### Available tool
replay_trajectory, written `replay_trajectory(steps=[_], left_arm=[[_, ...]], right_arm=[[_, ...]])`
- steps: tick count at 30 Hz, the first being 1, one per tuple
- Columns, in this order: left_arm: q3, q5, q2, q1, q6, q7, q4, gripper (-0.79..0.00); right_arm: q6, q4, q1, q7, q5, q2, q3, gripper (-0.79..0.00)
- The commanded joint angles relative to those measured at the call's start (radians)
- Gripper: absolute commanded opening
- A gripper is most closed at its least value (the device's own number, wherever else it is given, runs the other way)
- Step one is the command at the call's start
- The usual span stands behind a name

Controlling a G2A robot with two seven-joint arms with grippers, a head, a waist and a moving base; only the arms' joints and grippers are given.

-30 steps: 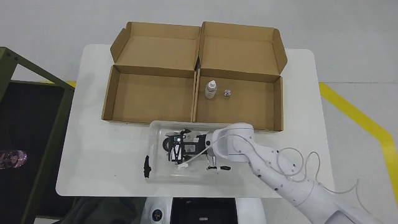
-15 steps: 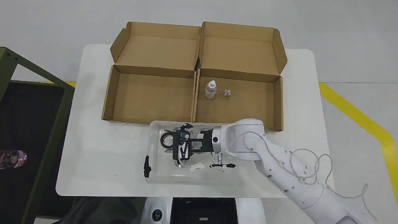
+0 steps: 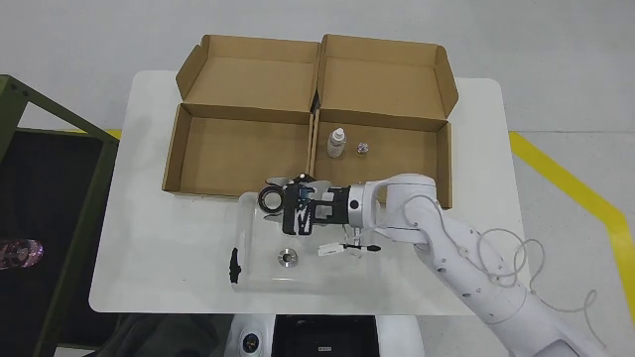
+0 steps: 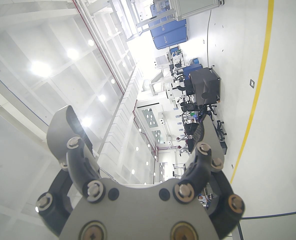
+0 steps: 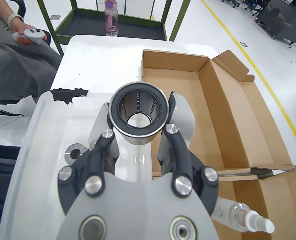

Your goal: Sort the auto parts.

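Olive-green cart (image 5: 138,29) stands beside white bench (image 3: 159,208). Pink water bottle (image 5: 111,17) upright on cart shelf. Yellow line (image 3: 571,182) crosses floor.

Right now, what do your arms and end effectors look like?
The right arm is glossy white with rounded links and a thin white cable looping alongside. Both the right end effector and left end effector have silver metal plates, black curved linkages, round silver screws and grey fingers with black pads.
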Motion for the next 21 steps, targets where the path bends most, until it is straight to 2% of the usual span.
replay_trajectory(steps=[1, 21], left_arm=[[0.000, 0.000, 0.000, 0.000, 0.000, 0.000, 0.000, 0.000], [0.000, 0.000, 0.000, 0.000, 0.000, 0.000, 0.000, 0.000]], right_arm=[[0.006, 0.007, 0.009, -0.004, 0.005, -0.002, 0.002, -0.785], [0.116, 0.156, 0.142, -0.018, 0.061, -0.050, -0.027, -0.785]])
